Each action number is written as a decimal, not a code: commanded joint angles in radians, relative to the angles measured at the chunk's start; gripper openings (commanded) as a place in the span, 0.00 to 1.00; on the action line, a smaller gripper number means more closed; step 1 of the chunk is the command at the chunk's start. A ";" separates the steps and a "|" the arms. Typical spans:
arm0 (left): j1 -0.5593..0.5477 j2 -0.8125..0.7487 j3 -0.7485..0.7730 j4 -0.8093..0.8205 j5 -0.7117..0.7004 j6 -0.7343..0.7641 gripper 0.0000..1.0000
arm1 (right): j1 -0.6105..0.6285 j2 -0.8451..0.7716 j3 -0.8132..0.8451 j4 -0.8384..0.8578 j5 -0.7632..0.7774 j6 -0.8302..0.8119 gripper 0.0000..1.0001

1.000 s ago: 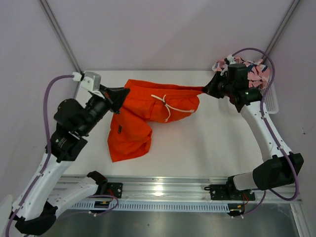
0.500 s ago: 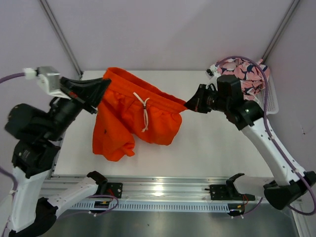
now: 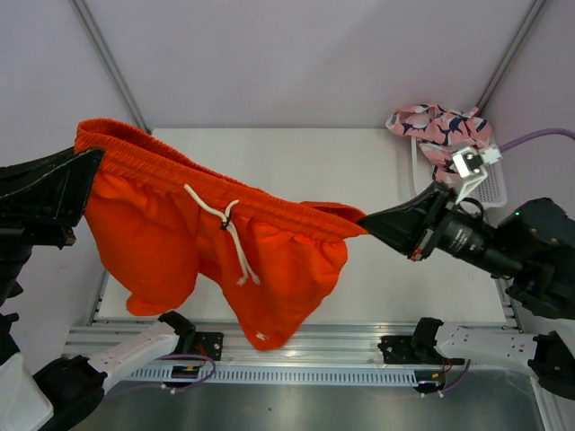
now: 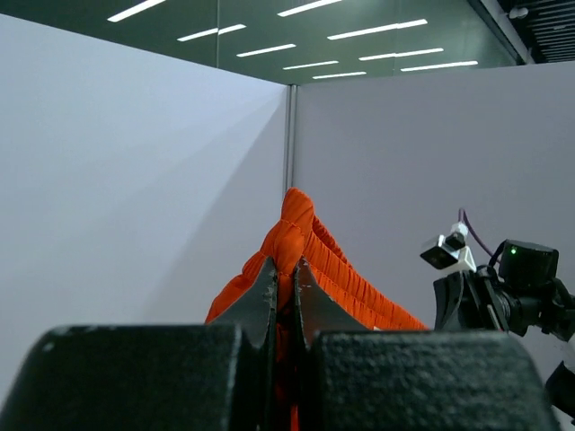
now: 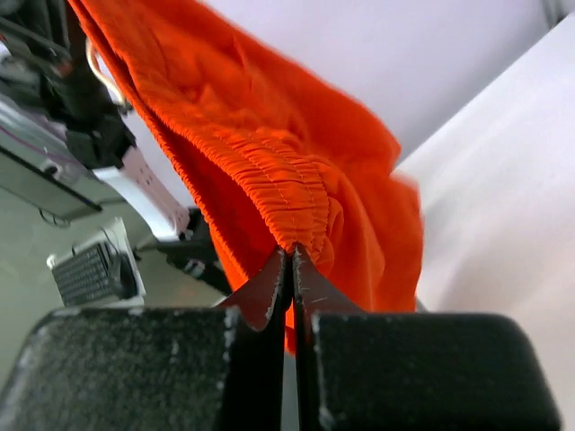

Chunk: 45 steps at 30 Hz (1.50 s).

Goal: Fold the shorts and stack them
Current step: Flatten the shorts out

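Note:
The orange shorts (image 3: 216,251) hang in the air above the table, stretched by the waistband between both arms, white drawstring dangling in front. My left gripper (image 3: 90,154) is shut on the waistband's left end, as the left wrist view shows (image 4: 286,265). My right gripper (image 3: 364,222) is shut on the waistband's right end, as the right wrist view shows (image 5: 292,253). The pink shorts (image 3: 440,126) with the navy print lie bunched in the white basket (image 3: 492,187) at the back right.
The white table (image 3: 386,171) lies below the hanging shorts. Grey walls with metal corner posts stand behind. A metal rail (image 3: 296,346) with the arm bases runs along the near edge.
Both arms have lifted the orange shorts off the table and toward the near edge. The waistband now stretches wider and the legs hang free.

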 commanded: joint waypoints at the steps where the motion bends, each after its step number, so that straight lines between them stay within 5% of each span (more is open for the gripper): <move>1: 0.010 0.064 0.033 0.059 -0.039 -0.020 0.00 | 0.012 0.017 0.066 -0.094 0.187 -0.005 0.00; 9: 0.044 0.198 -0.249 0.206 -0.061 -0.035 0.00 | -0.094 0.085 -0.038 -0.197 0.429 -0.028 0.00; 14: 0.167 0.205 -0.632 0.445 0.015 -0.143 0.00 | -0.561 0.092 -0.327 -0.015 -0.059 -0.013 0.00; 19: 0.233 0.322 -0.859 0.653 0.018 -0.189 0.00 | -0.779 0.223 -0.422 0.143 -0.228 -0.023 0.00; 22: 0.233 0.530 -0.795 0.725 0.033 -0.178 0.00 | -0.868 0.361 -0.410 0.211 -0.250 -0.022 0.00; 29: 0.233 1.044 -0.291 0.777 0.024 -0.163 0.00 | -1.005 0.566 -0.385 0.334 -0.121 -0.009 0.00; 30: 0.233 1.101 -0.170 0.704 0.021 -0.167 0.03 | -1.020 0.601 -0.370 0.356 -0.095 -0.013 0.00; 31: 0.233 1.217 -0.025 0.644 0.004 -0.172 0.20 | -1.025 0.625 -0.353 0.358 -0.089 -0.019 0.00; 32: 0.233 1.268 0.051 0.577 0.002 -0.168 0.43 | -1.028 0.646 -0.333 0.340 -0.084 -0.034 0.06; 33: 0.233 1.309 0.181 0.511 0.001 -0.158 0.81 | -1.028 0.668 -0.310 0.328 -0.067 -0.046 0.14; 34: 0.230 1.345 0.269 0.399 -0.010 -0.152 0.98 | -1.027 0.706 -0.263 0.312 -0.056 -0.055 0.30; 35: 0.228 1.338 0.279 0.374 -0.027 -0.138 0.99 | -1.028 0.718 -0.241 0.270 -0.043 -0.068 0.55; 37: 0.227 1.238 0.194 0.372 -0.031 -0.123 0.99 | -1.027 0.717 -0.222 0.249 0.008 -0.085 0.68; 45: 0.142 0.822 -0.282 0.323 -0.086 -0.051 0.99 | -1.016 0.634 -0.299 0.236 0.027 -0.178 0.70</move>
